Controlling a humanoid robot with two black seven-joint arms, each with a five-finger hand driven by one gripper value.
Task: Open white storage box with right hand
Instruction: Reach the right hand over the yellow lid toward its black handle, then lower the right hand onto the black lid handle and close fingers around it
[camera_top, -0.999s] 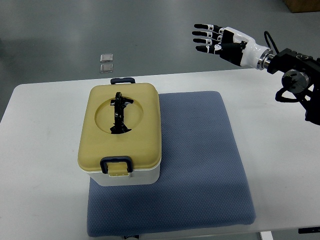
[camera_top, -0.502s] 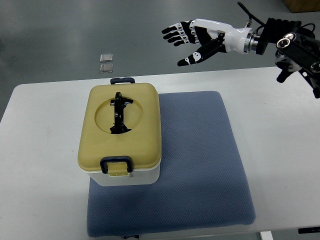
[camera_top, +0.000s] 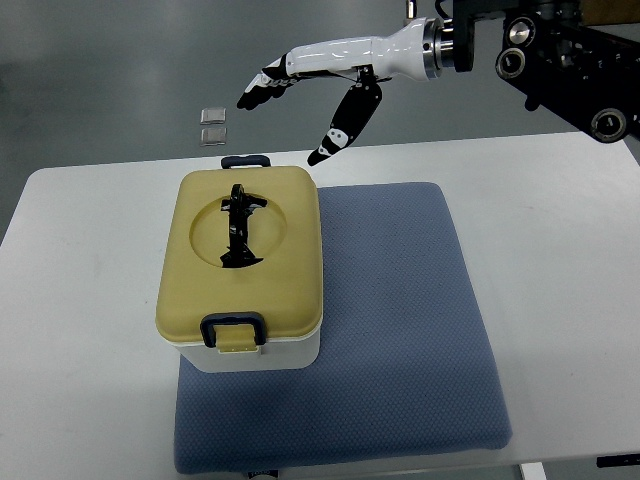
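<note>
Top view, right hand (camera_top: 310, 85) fingers spread wide, box (camera_top: 240, 270) lid closed, mat (camera_top: 400, 330) partly covered

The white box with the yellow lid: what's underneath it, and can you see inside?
The storage box sits on a blue mat, overhanging its left edge onto the white table. Its yellow lid is closed, hiding the inside.

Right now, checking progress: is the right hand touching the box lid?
Apart. The top view shows the right hand, fingers spread, beyond the closed lid.

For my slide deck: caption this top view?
Open right hand poised above and beyond closed storage box on blue mat.
</note>
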